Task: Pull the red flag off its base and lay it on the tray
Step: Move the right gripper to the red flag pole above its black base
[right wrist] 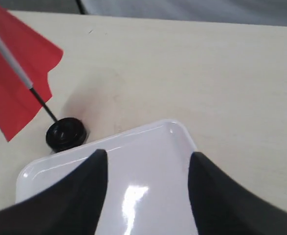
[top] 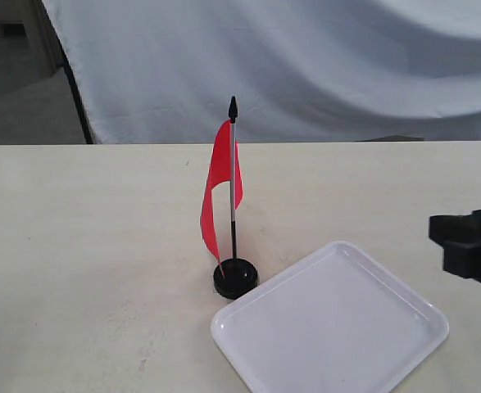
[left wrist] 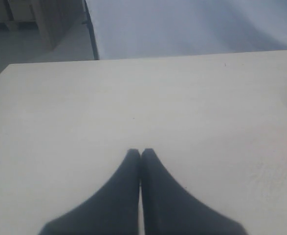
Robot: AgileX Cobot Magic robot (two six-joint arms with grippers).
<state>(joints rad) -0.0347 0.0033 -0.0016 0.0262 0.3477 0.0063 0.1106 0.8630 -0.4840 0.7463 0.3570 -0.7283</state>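
The red flag [top: 217,190] stands upright in its small round black base [top: 235,277] on the table, just off the far left corner of the white square tray [top: 406,301]. The right wrist view shows the flag [right wrist: 17,78], the base [right wrist: 65,133] and the tray [right wrist: 153,142]. My right gripper [right wrist: 147,157] is open above the tray with nothing between its fingers; in the exterior view only a black part of it [top: 469,243] shows at the right edge. My left gripper [left wrist: 141,152] is shut and empty over bare table, out of the exterior view.
The pale wooden table [top: 84,246] stretches wide to the left of the flag. A white cloth [top: 306,65] hangs behind the table's far edge.
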